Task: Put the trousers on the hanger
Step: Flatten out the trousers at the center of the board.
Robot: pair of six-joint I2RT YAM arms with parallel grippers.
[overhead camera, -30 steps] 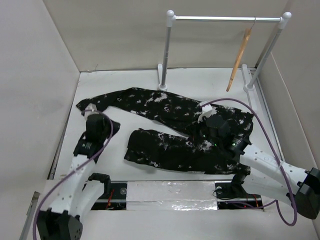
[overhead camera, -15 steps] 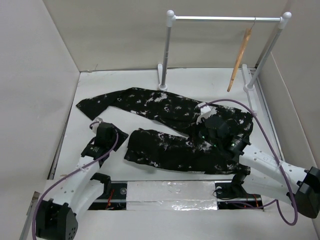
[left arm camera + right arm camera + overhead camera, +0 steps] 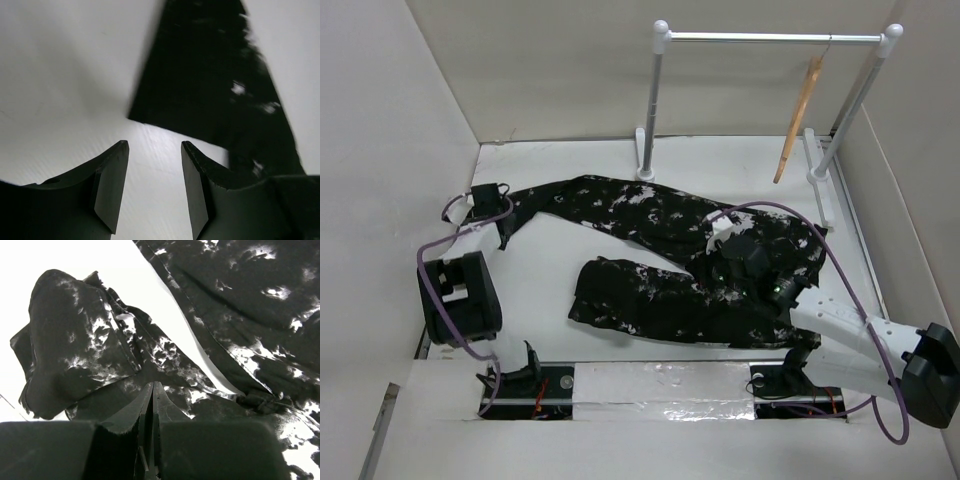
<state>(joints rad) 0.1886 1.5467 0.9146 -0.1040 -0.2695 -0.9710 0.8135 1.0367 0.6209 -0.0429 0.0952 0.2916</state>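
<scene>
Trousers (image 3: 670, 250) lie spread on the counter (image 3: 570, 170) just in front of the rack (image 3: 660, 90). One leg runs out to the left of the rack's left post; the other is folded nearer the arm bases. Hanger (image 3: 798, 122) hangs by its hook from the rack's bar near the right post, tilted, clear of the cloth. Left claw (image 3: 152, 150) sits well left of the rack, fingers apart with nothing between them, the outstretched leg's cuff just ahead of the tips. Right claw (image 3: 153, 385) is in front of the rack's right half, low over the cloth, fingers pressed together; cannot tell whether fabric is pinched.
</scene>
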